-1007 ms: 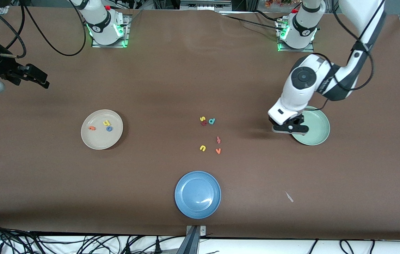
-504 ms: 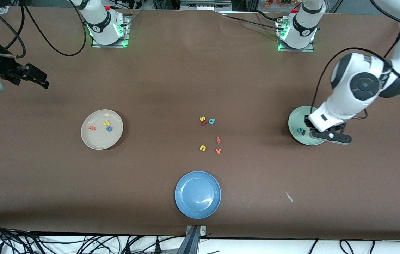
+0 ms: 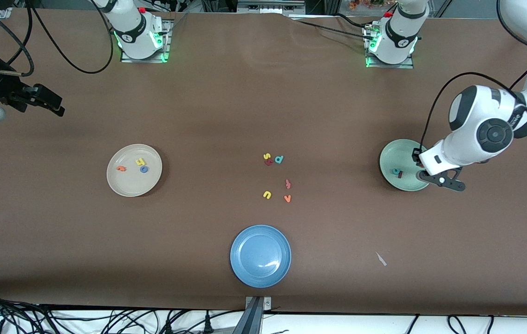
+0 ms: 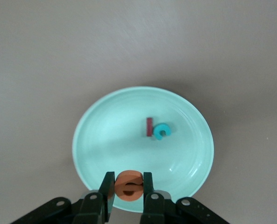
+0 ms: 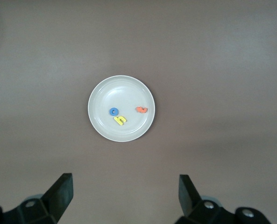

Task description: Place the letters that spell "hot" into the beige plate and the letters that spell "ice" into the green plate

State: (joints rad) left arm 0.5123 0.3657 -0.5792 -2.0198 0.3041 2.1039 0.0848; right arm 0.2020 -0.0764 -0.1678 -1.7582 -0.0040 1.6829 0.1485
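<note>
Light is even overhead, no hard hotspots on my feed. Brown table [image 3: 198,116] reads matte w/ a dimmer band near its middle. Soft shadows sit under the beige plate [image 3: 134,170] and green plate [image 3: 402,164], on the sides facing the table's middle. Blue plate [image 3: 260,256] shows a small white glare streak. Green LEDs glow at both bases. Left wrist view: green plate's rim glossy, faint reflections; table surface soft, slightly blurred. Right wrist view dimmer, w/ corners darkening.

i [image 3: 400,174] beside c [image 3: 395,171], in plate [image 3: 391,155]
</note>
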